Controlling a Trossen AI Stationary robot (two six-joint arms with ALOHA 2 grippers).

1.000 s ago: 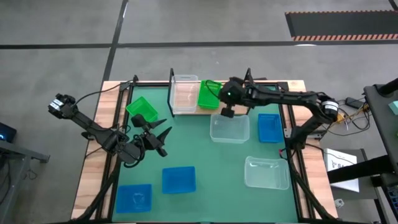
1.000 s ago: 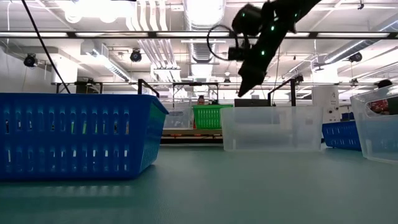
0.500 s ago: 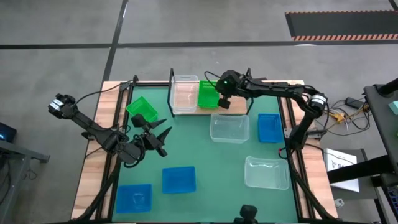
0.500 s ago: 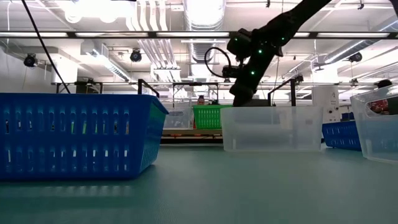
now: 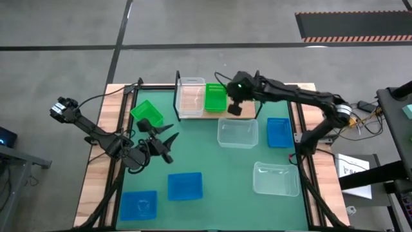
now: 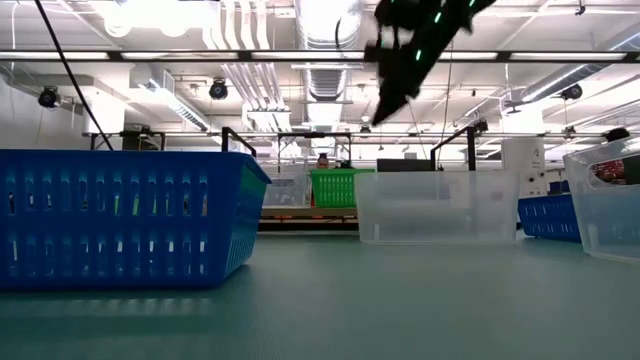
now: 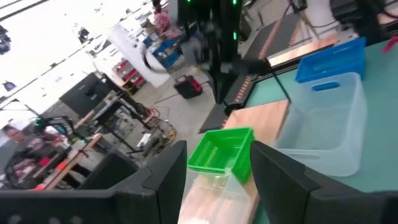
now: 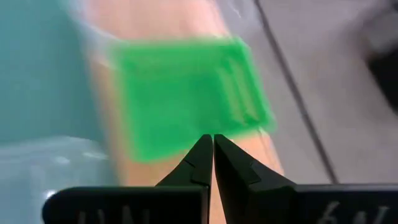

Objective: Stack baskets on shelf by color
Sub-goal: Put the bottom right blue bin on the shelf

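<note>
Green plastic basket [image 5: 215, 97] now squared up on the shelf, right claw [image 5: 234, 108] lifted off it.

Compared with a second ago, the bright green bin sits flatter beside the clear translucent basket [image 5: 190, 97] on the light-brown wooden shelf board [image 5: 243, 111], and the right claw, its fingers pinched shut on nothing, hangs just beside the bin's edge, raised clear of it. That suggests a nudging step is finished; a second green basket [image 5: 147, 113] near the idle, spread-open left claw [image 5: 163, 144] probably goes next. Below the right claw on the table lies another clear basket [image 5: 237, 132], with a blue one [image 5: 278, 132] beside it. Every basket in view looks empty.
</note>
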